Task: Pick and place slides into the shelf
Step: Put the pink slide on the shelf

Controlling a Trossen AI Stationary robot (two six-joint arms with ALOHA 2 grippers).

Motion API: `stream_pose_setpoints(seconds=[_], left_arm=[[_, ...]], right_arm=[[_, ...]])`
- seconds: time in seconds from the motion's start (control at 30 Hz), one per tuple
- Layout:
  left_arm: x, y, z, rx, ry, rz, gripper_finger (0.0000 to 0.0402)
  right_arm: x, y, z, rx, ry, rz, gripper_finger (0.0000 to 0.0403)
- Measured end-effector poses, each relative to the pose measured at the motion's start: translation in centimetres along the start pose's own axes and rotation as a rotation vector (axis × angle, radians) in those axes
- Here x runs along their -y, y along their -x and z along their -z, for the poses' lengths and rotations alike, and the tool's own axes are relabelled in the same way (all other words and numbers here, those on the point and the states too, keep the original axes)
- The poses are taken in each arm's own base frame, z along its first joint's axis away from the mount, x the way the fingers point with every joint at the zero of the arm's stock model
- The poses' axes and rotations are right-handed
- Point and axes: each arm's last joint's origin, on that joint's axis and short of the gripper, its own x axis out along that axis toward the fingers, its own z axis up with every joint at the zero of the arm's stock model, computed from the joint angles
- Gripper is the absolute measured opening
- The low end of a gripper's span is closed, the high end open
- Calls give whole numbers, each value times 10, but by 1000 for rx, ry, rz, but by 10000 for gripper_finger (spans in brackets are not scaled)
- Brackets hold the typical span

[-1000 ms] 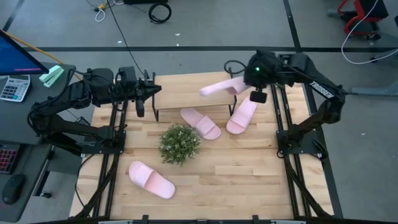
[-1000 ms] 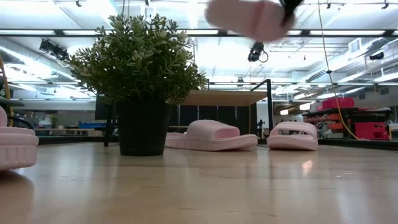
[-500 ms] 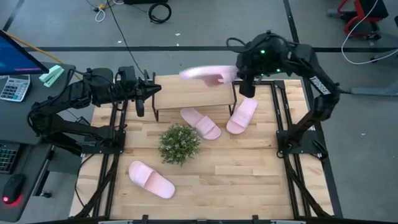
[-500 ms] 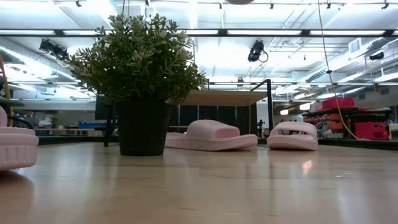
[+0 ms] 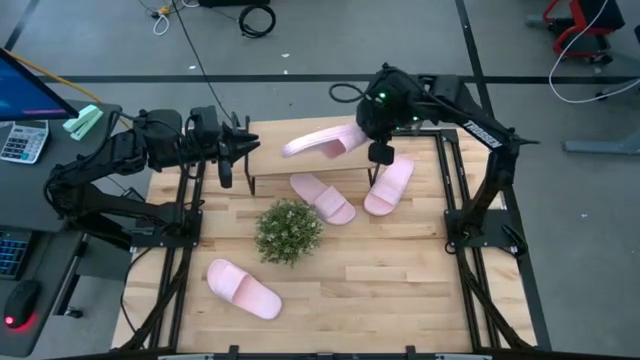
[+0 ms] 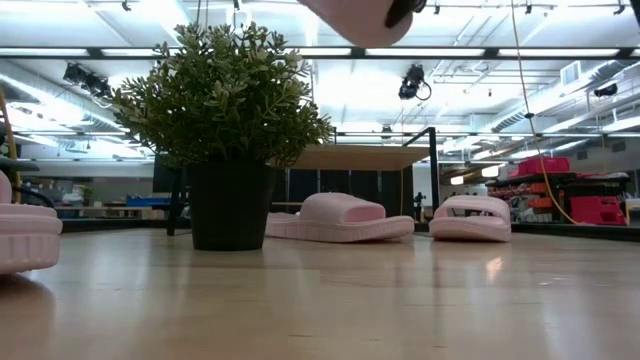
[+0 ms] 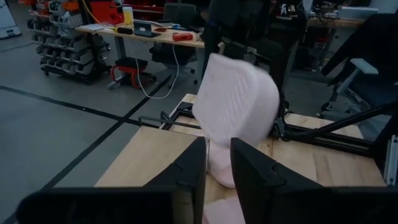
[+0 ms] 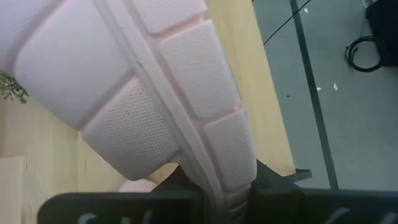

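My right gripper (image 5: 368, 132) is shut on a pale pink slide (image 5: 320, 142) and holds it in the air above the shelf (image 5: 300, 165), whose light top board stands at the table's far side. The low view shows this slide (image 6: 362, 20) at the top edge, and the left wrist view shows it (image 7: 236, 106) with its sole facing that camera. My left gripper (image 5: 243, 150) stays at the shelf's left end, level, its fingers (image 7: 186, 171) a little apart and open on nothing. Two slides (image 5: 322, 197) (image 5: 390, 185) lie on their soles in front of the shelf. A third (image 5: 243, 290) lies near the front left. My right gripper pinches the slide between its two fingers at the slide's right-hand end (image 8: 214, 177), reaching across the rim of the sole. The fingers slant down from the far right. The slide is lifted clear and sticks out from the fingers toward the table's left, tilted, above the shelf's top board.
A green bushy plant in a dark pot (image 5: 288, 230) stands in the middle of the table, in front of the shelf. A desk with a calculator (image 5: 22, 140) stands off the table's left side. Bare wooden table (image 5: 400, 290) lies at the front right.
My right gripper has carried the slide toward the table's left, from beside the shelf's right end to above its top board, and has turned and tipped on the way. The slide stays lifted clear. In the low view it rose out of the picture, then came back at the top edge.
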Motion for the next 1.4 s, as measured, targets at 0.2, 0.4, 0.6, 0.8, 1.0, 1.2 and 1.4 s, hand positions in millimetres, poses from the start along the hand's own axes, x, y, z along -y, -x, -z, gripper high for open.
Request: stream_pose_setpoints(seconds=[0.2,0.4,0.6,0.8,1.0,1.2,1.4], left_arm=[[1,-3,-3,30,24,2,105],[4,-21,0,-4,5,-1,131],[6,-30,4,-37,26,28,177],[7,-31,5,-51,40,35,212],[8,-31,5,-54,93,60,232],[8,-31,5,-53,112,64,238],[9,-31,5,-57,120,80,234]], right_arm=[[-3,-4,-2,-11,20,-9,40],[-5,-4,-2,-14,23,-15,40],[-6,-6,1,-54,4,-27,40],[-7,-13,2,-83,-22,-19,40],[-8,-21,4,-115,-33,-27,40],[-8,-23,4,-110,-33,-27,40],[-9,-23,4,-107,-35,-50,40]])
